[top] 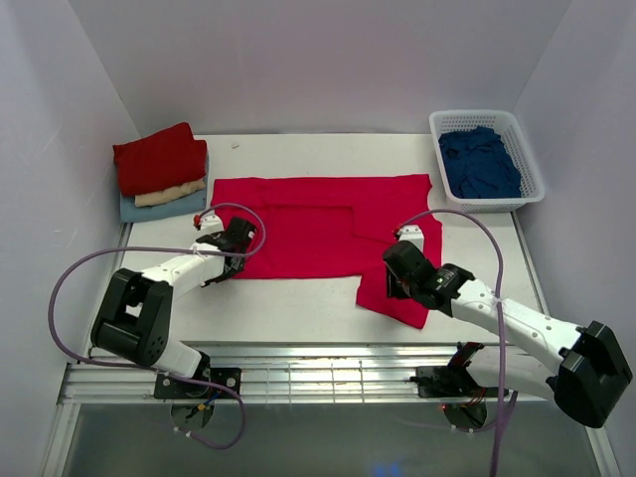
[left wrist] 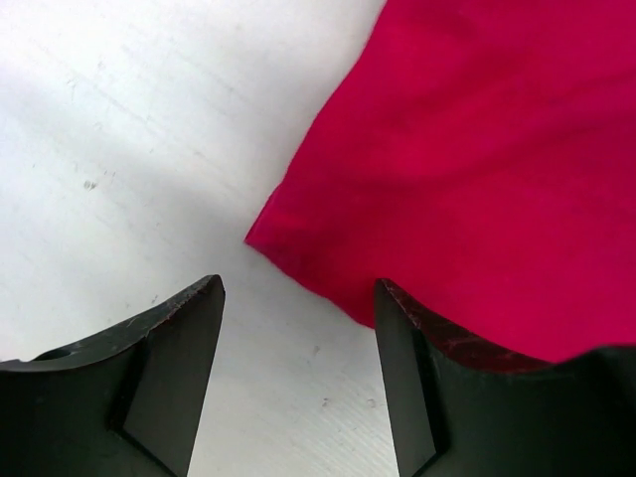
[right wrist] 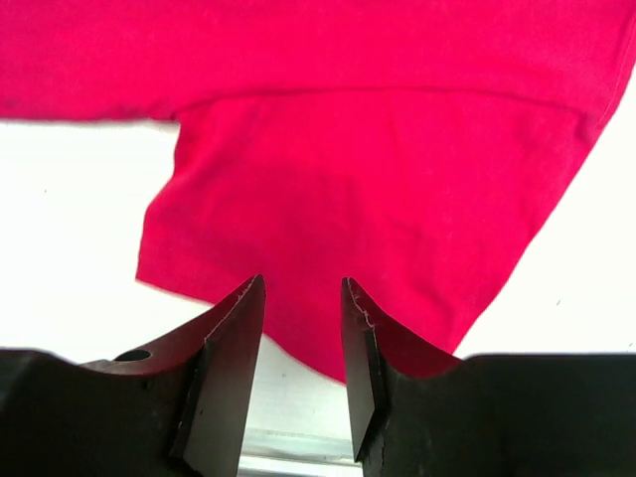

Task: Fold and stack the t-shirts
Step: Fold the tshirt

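Crimson is what fills my screens: the crimson t-shirt point(top: 318, 224) lies spread across the middle of the table point(top: 298, 313), not yet a neat packet. A crease line across its middle suggests to me that one fold is already in, and a loose flap hangs off its near-right corner. Beyond the shirt's far-left corner sits the folded stack point(top: 159, 174), a dark red shirt point(top: 157, 154) over a cream shirt point(top: 171, 194) over a pale blue shirt point(top: 132, 209), so I count three as done. Off the shirt's far-right corner the basket point(top: 532, 159) holds a crumpled navy shirt point(top: 479, 164), which is left to do along with this one. The left tool point(left wrist: 298, 288) hangs at the shirt's near-left corner, jaws wide apart and empty, with the cloth corner just ahead of them. The right tool point(right wrist: 303, 283) hovers over the near-right flap, jaws parted by a narrower gap, and I see nothing pinched between them. For room, there is a bare band of table on the near side of the shirt, narrowest under the flap, which reaches close to the table's front rail point(top: 298, 373). The shirt's left hem lies just beside the stack, so a sweep that way could knock it, and the side walls point(top: 60, 149) close in beyond both ends of the shirt.
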